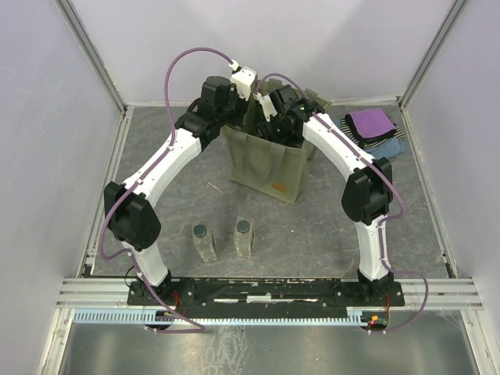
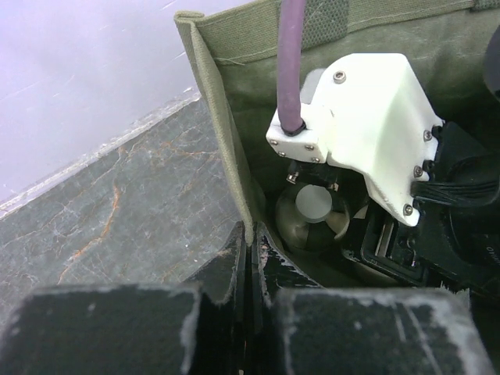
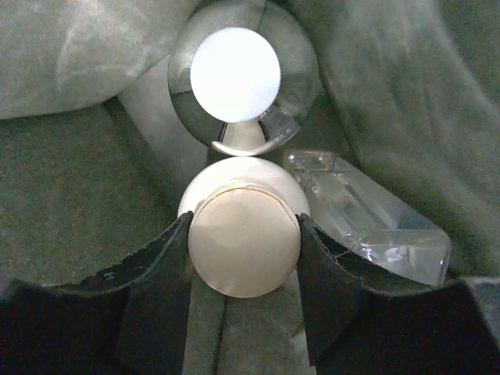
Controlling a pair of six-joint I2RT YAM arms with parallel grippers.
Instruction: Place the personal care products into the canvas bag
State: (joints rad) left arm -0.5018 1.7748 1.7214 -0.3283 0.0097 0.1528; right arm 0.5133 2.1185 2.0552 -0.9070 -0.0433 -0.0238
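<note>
From overhead, the right arm dips into the canvas bag, while one clear bottle and a second clear bottle stand upright on the table. The left gripper has its jaws pinched on the bag's wall. Inside, the right gripper clasps the cream-white jar, lid up, beside the upright silvery bottle and a third clear bottle lying flat, its length running diagonally.

High rear overview; wrist cameras close, both into canvas bag
</note>
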